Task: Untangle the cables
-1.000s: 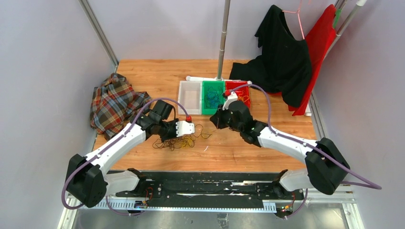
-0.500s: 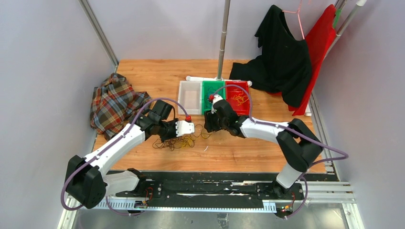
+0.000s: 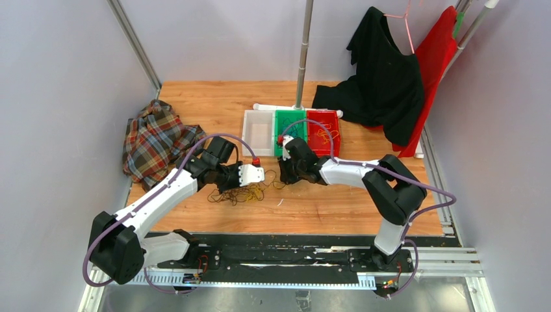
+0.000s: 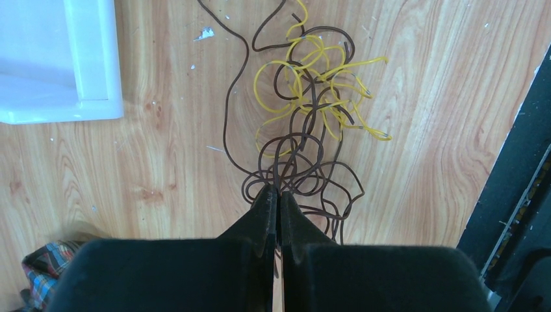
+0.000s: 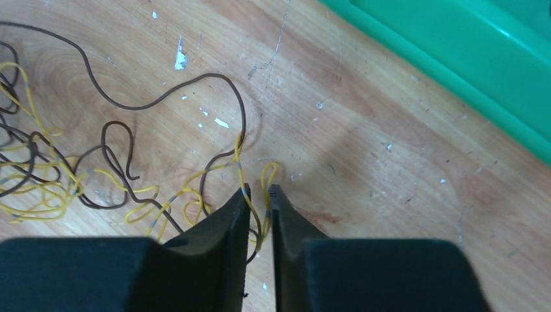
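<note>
Cables (image 4: 312,104): left pincer (image 4: 278,195) closed at tangle edge; right pincer (image 5: 260,195) slightly open astride one.

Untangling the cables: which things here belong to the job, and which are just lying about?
Job: cables, white tray, green tray, red tray.
Lying about: plaid cloth, black garment, red garment, metal pole.

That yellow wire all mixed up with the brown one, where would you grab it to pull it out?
Probably the small end loop of the yellow wire, on the side nearest the green tray. It sticks out of the pile, where the brown wire crosses it least. It lies flat on the table, so come straight down from above, one finger each side.
</note>
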{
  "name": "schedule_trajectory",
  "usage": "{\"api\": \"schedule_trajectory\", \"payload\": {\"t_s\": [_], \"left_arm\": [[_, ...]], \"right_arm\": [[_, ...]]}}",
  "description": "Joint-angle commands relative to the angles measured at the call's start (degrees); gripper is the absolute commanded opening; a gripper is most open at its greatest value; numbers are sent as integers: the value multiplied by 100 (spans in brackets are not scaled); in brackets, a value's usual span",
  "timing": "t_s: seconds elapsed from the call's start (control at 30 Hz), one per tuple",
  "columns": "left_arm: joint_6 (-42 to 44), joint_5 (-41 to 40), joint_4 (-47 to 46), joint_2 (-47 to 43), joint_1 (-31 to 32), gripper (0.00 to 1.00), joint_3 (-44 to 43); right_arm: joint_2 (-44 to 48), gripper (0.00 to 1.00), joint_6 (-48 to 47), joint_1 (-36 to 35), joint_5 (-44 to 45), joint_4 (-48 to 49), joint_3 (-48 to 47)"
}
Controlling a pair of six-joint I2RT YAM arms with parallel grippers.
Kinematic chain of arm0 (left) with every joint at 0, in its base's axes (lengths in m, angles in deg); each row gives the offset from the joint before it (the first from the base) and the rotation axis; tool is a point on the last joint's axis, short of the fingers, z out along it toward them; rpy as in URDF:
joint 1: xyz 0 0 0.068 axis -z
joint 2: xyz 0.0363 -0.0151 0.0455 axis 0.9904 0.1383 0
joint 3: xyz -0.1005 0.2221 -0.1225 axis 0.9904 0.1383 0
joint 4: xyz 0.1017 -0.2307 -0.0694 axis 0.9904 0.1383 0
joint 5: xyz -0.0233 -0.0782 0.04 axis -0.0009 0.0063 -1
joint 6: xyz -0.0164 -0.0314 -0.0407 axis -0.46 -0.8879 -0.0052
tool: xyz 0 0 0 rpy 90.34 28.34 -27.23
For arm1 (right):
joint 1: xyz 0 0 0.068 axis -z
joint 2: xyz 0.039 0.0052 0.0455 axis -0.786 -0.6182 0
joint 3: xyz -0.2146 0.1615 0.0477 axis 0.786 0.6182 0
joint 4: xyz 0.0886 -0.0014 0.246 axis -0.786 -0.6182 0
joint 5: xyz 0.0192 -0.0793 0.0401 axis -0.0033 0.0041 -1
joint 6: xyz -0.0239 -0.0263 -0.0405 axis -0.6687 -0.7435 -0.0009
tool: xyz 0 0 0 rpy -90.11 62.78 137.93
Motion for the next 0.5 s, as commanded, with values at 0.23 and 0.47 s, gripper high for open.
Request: {"api": "schedule_trajectory", "payload": {"t_s": [0.23, 0.47], "left_arm": [[346, -533, 207, -337, -224, 1, 92], [947, -876, 864, -593, -1412, 1, -160]], "right_arm": [[1665, 1, 399, 972, 255, -39, 840], [3178, 1, 503, 1612, 1762, -767, 1607]]}}
